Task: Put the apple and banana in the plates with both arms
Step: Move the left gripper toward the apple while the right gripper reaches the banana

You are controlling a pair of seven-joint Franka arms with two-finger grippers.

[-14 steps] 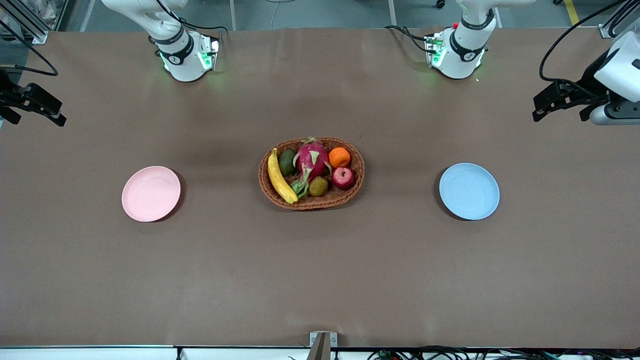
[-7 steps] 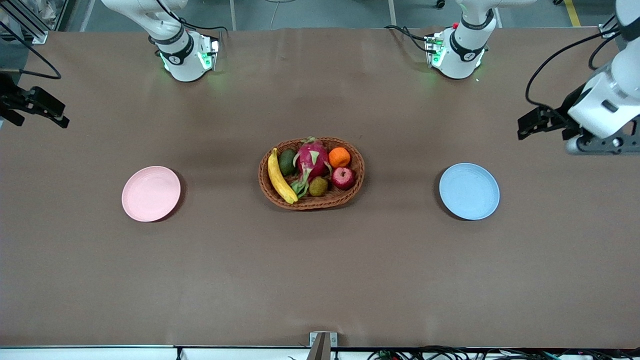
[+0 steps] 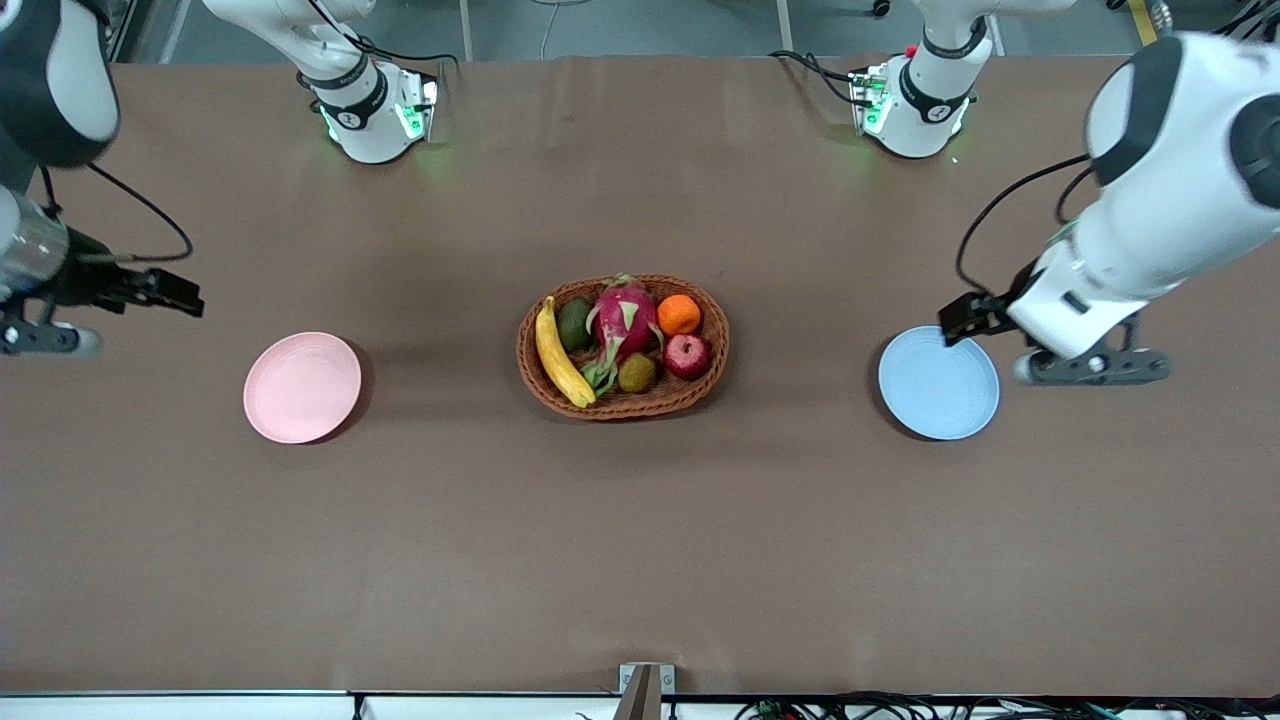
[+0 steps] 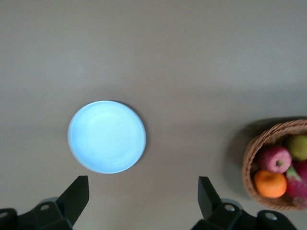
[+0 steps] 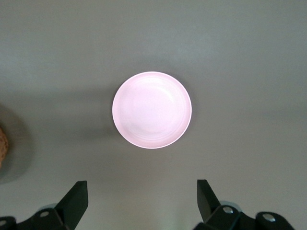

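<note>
At mid-worktop, apple [image 3: 686, 355] and banana [image 3: 560, 355] lie in the basket [image 3: 623, 404]. Both empty claws, spread wide, have swung inward: left claw [image 3: 962, 318] over the blue plate [image 3: 938, 395], right claw [image 3: 180, 296] near the pink plate [image 3: 302, 387]. Grasping has yet to begin.

bare table [image 3: 640, 540] around basket [image 3: 700, 395], dragon fruit [image 3: 625, 315] crowding banana [image 3: 558, 355] and apple [image 3: 687, 355]

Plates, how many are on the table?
2. The pink plate lies toward the right arm's end, the blue plate toward the left arm's end, with the basket between them.
</note>
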